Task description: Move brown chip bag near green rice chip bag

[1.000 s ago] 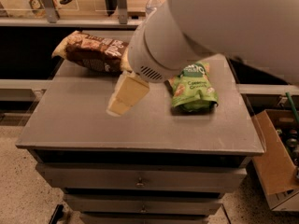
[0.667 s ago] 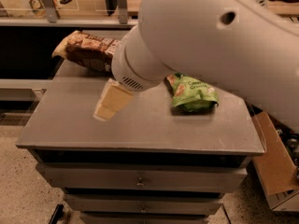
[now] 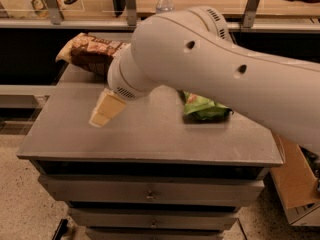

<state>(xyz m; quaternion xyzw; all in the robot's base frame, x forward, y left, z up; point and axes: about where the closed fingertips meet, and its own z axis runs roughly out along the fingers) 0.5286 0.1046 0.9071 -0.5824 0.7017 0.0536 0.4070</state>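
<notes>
The brown chip bag lies at the back left of the grey cabinet top, dark brown with tan ends; its right part is hidden behind my arm. The green rice chip bag lies right of the middle, mostly covered by my arm. My gripper shows as a pale tan finger hanging above the left middle of the top, just in front of the brown bag and well left of the green bag. It holds nothing that I can see.
My large white arm spans the view from the right. A water bottle stands on the shelf behind. A cardboard box sits on the floor at the right. Drawers run below the top.
My arm has swung left and lower, farther from the camera, carrying the gripper left over the top. It now covers more of the green bag. Both bags lie where they were.
</notes>
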